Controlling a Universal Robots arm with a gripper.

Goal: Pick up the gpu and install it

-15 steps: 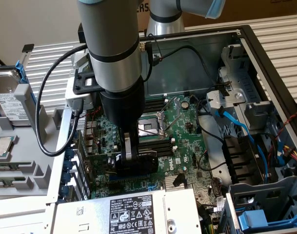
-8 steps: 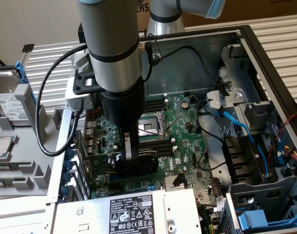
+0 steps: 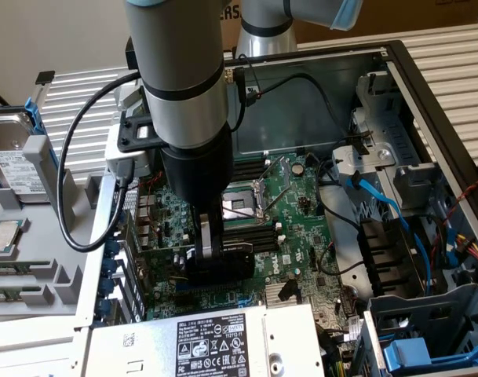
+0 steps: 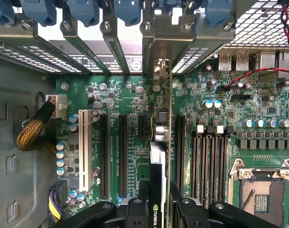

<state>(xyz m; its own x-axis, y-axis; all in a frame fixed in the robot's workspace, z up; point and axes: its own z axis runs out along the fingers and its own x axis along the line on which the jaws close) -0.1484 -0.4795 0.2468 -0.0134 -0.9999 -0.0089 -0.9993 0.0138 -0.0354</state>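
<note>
Open on its side, a desktop computer case lies on a slatted surface, its green motherboard facing up. From above, the grey robot arm reaches down into the case. Its gripper is clamped on the gpu, a thin card standing on edge between the black fingers, directly over the motherboard's black expansion slots and in line with the rear bracket openings. A grey power supply sits near the front, and a silver hard drive rests outside the case at the exterior view's left.
</note>
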